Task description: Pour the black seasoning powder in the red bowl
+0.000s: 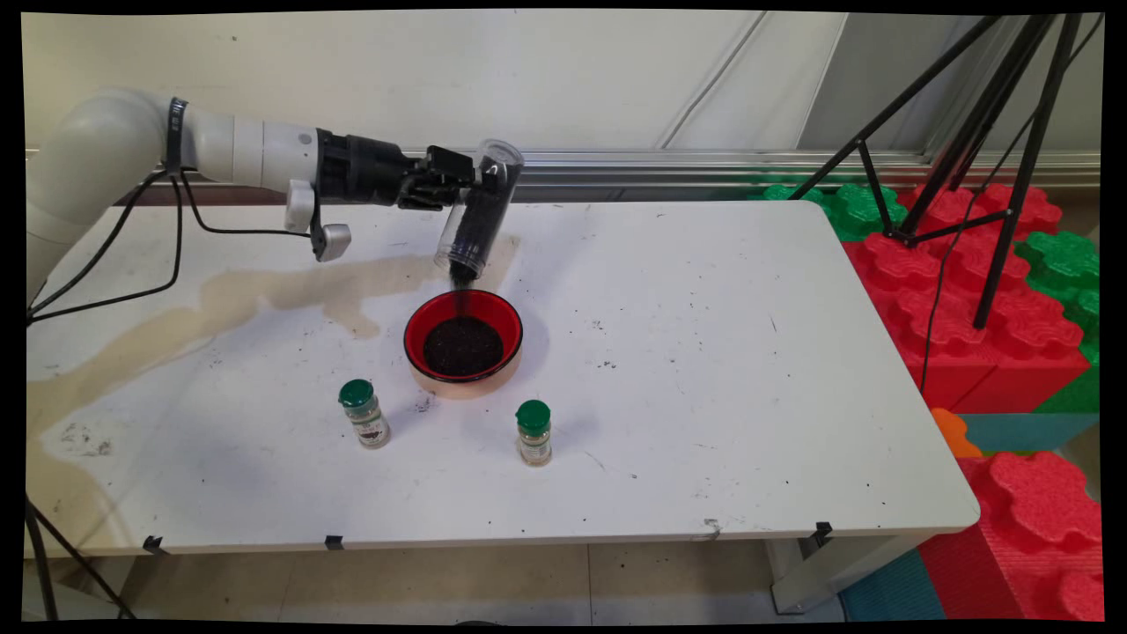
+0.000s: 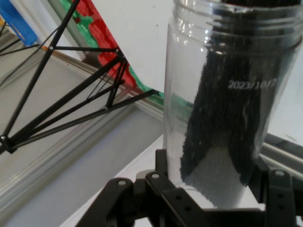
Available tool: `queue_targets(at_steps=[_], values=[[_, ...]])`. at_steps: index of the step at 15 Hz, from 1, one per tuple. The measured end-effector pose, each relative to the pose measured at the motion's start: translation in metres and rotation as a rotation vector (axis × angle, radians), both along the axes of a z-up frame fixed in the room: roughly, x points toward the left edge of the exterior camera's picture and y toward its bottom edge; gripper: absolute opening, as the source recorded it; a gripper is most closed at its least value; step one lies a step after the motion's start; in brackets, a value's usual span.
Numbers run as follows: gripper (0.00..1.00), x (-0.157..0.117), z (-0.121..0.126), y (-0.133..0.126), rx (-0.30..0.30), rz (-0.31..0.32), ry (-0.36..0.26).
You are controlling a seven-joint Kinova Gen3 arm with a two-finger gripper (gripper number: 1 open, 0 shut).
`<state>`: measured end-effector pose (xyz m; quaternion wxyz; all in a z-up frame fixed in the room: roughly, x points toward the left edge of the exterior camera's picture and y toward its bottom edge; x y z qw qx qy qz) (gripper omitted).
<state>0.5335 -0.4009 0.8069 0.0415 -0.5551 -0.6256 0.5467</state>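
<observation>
My gripper is shut on a clear plastic jar of dark grains, held tipped mouth-down above the table. A thin stream of grains falls from the jar's mouth into a red bowl just below, which holds a dark heap. In the hand view the jar fills the right side between the black fingers, grains clinging to its wall.
Two small spice jars with green caps stand in front of the bowl, one at the left and one at the right. A brownish stain spreads over the table's left. A black tripod and red-green foam blocks stand to the right.
</observation>
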Motion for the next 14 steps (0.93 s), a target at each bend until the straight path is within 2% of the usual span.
queue_targets(at_steps=[7, 14], values=[[0.00, -0.003, 0.006, 0.013, -0.075, -0.026, -0.017], [0.00, -0.003, 0.008, 0.023, -0.109, -0.037, -0.028]])
